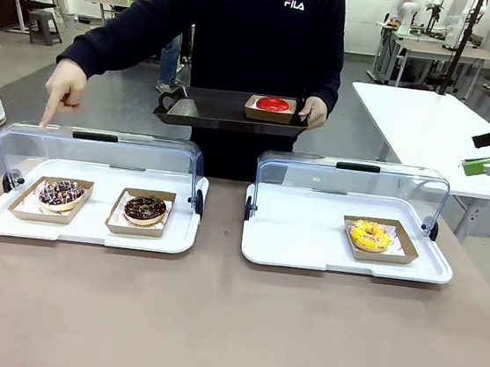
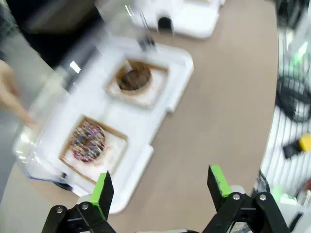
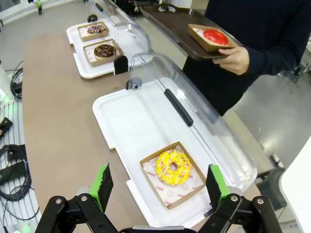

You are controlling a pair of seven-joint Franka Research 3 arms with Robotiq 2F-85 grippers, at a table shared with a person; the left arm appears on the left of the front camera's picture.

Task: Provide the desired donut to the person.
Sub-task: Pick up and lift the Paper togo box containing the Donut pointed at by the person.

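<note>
Hands both spread, nothing between the fingers. Left hand [image 2: 160, 180] hovers over the worktop [image 1: 211, 321] at the near edge of the left display case [image 1: 89, 232]. The sprinkled donut [image 2: 88, 141] lies just ahead of it, off toward one finger, in a cardboard tray at the case's outer end, with a chocolate donut [image 1: 145, 208] beside it. I judge the left arm the nearer one. Right hand [image 3: 159, 175] hangs off to the right of the right display case [image 1: 309, 244], which holds one yellow donut [image 1: 370, 235]. Both clear lids are tipped back. Beyond, the person's pointing finger [image 1: 50, 115] touches the left lid [image 1: 98, 153] behind the sprinkled donut; I read that as the wanted one. Their other hand carries a serving tray [image 1: 209, 109] with a red-glazed donut [image 1: 273, 104].
</note>
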